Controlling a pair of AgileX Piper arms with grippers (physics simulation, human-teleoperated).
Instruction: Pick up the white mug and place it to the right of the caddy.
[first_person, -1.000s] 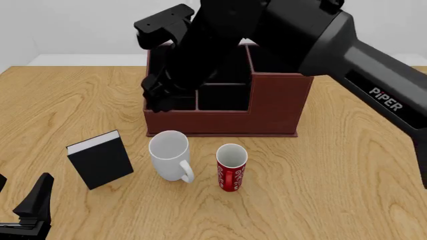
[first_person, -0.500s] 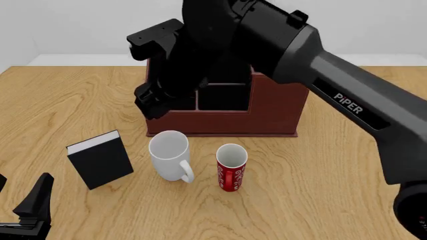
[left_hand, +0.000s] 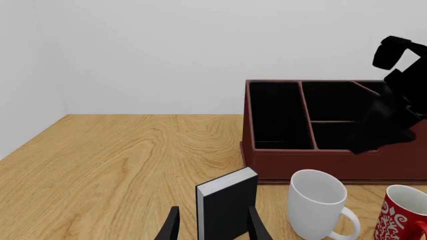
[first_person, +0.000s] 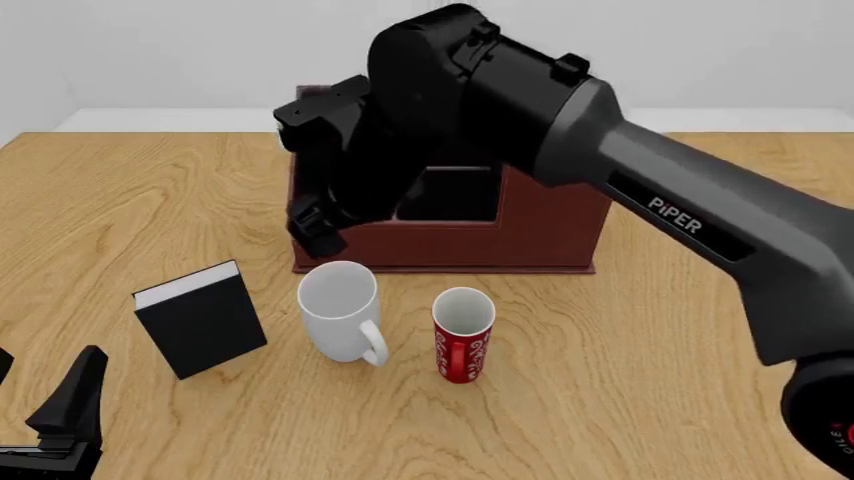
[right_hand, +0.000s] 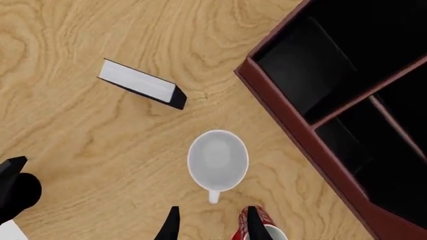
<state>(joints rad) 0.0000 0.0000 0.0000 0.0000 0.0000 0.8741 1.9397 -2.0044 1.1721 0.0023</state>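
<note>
Flanking the white mug (first_person: 339, 310): black book (first_person: 200, 318), red mug (first_person: 462, 334); both jaws spread.

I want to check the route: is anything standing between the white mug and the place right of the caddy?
Yes. The red mug stands just right of the white mug, on a low straight path toward the bare wood right of the caddy. Lifted above it, nothing else visible blocks.

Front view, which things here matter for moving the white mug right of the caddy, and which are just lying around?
Job: white mug; caddy; right gripper, above the mug.
Lying about: red mug; black book; left gripper, idle.
</note>
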